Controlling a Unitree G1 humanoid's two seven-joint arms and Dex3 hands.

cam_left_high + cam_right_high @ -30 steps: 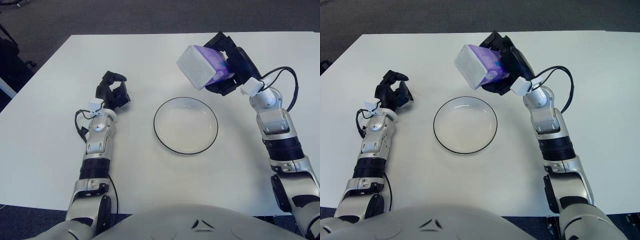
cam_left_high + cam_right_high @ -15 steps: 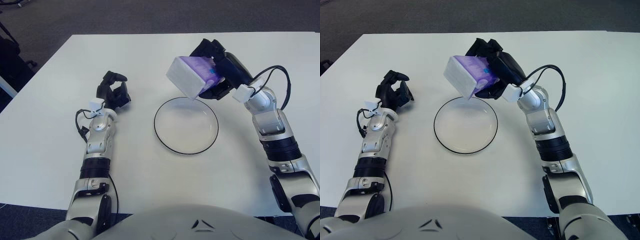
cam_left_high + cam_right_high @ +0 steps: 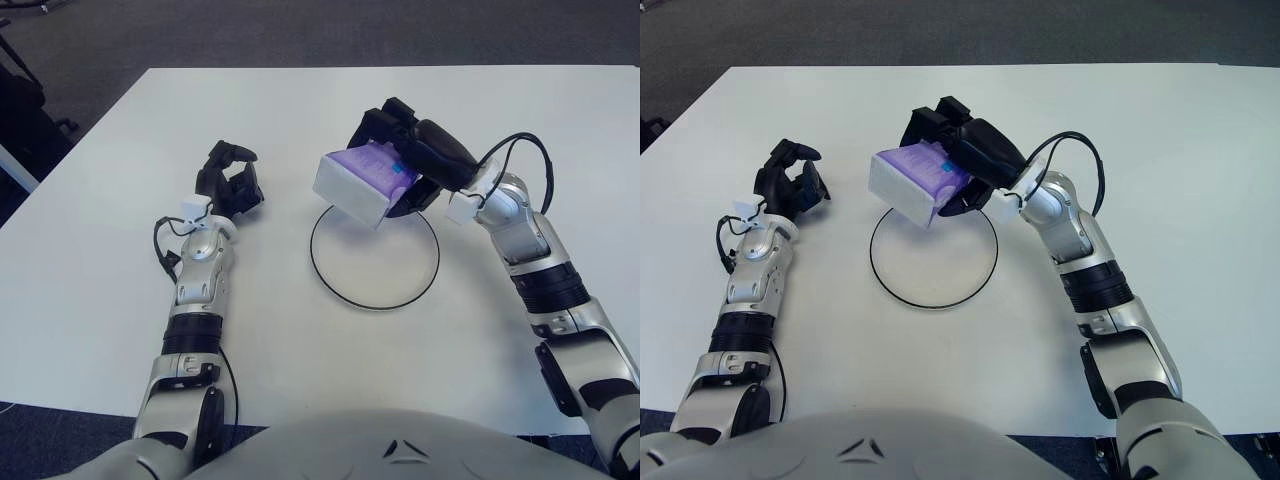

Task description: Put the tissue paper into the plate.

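Observation:
A purple and white tissue pack point(image 3: 362, 182) hangs tilted over the far left rim of the round white plate point(image 3: 385, 275) with its dark edge. My right hand point(image 3: 415, 165) is shut on the pack from behind and above, its black fingers wrapped over the purple top. The pack hides part of the plate's far rim. My left hand point(image 3: 230, 185) shows to the left of the plate, fingers curled and holding nothing.
The white table point(image 3: 90, 270) spreads around the plate. Its left edge and far edge border a dark floor point(image 3: 300, 30). A cable loops off my right wrist point(image 3: 525, 150).
My right hand has carried the tissue pack left and down, from beyond the plate's far right to over its far left rim. The left hand has not moved.

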